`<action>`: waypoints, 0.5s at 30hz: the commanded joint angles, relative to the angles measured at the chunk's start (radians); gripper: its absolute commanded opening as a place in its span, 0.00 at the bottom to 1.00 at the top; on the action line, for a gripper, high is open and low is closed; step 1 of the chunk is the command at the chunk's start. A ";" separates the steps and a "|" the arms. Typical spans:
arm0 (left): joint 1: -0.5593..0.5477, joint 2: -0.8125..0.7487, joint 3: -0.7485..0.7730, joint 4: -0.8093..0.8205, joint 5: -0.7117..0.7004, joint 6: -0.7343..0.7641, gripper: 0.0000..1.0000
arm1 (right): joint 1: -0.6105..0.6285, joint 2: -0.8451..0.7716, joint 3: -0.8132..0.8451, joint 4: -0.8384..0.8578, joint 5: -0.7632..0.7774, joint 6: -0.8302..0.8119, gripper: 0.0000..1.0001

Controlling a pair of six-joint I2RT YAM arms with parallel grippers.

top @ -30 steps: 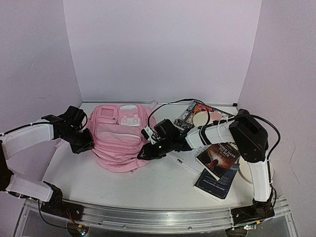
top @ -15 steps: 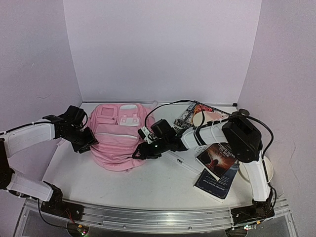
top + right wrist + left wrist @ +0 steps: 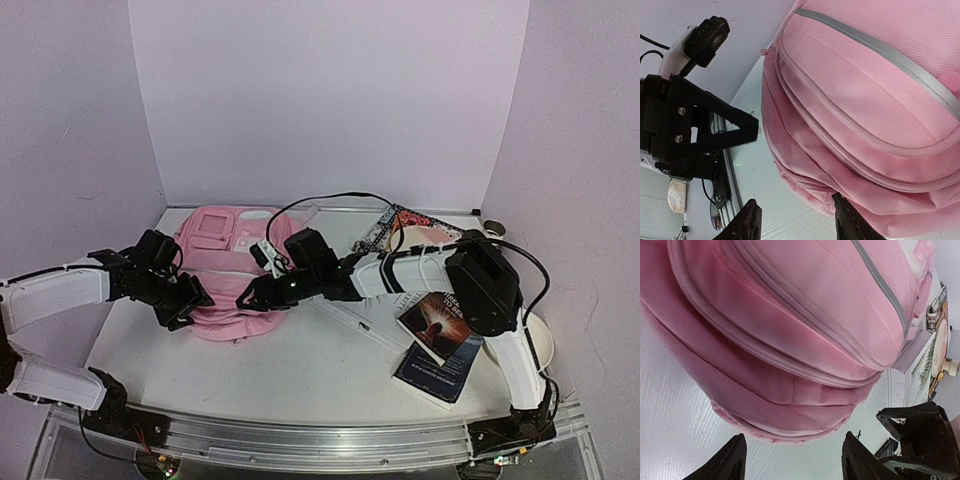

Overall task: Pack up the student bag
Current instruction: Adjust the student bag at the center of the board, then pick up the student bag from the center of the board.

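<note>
My left gripper (image 3: 190, 300) sits at the near-left corner of the student bag (image 3: 232, 262). Its jaws are released, with bare table between its fingers (image 3: 730, 465). The bag lies flat, left of centre, with its long axis running from the 2 grippers toward the back wall, so it lies just ahead of both. My right gripper (image 3: 256, 294) is at the near-right corner, also spread and, I judge, grasping nothing. Neither arm is clearly nearer. Only the wrist views show the finger gaps and the curved zip seam (image 3: 765, 349) close up. Only the top view shows all the books (image 3: 440, 325), well off to the right.
</note>
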 commanded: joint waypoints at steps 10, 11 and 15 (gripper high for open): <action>-0.148 0.145 0.227 -0.036 -0.223 0.190 0.66 | -0.056 -0.226 -0.282 -0.022 0.312 -0.021 0.58; -0.152 0.169 0.250 -0.043 -0.226 0.222 0.66 | -0.061 -0.243 -0.307 -0.025 0.322 -0.032 0.59; -0.176 0.270 0.372 -0.077 -0.236 0.410 0.67 | -0.065 -0.308 -0.360 -0.057 0.362 -0.063 0.63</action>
